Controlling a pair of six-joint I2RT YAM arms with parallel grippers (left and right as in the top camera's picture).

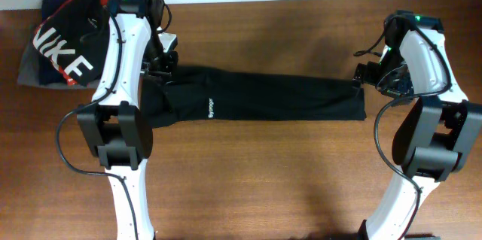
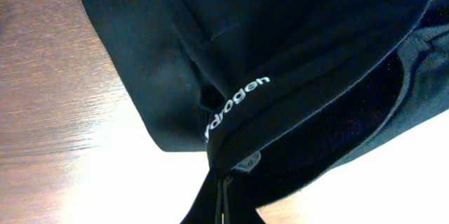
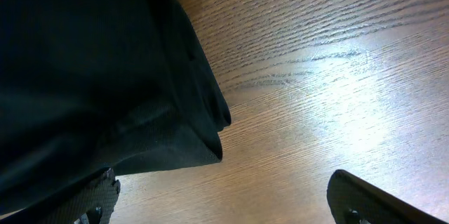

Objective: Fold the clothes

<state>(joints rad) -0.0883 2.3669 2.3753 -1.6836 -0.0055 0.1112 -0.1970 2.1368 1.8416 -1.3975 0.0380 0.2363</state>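
Our left tool is clamped on the black T-shirt; our right tool stands apart, the shirt's corner just ahead.

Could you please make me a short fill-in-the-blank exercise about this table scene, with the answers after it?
1. The left gripper is ___ on the black T-shirt.
2. The right gripper stands ___, at the shirt's other end.
3. The shirt's small logo is ___ in colour.
Missing words: shut; open; white.
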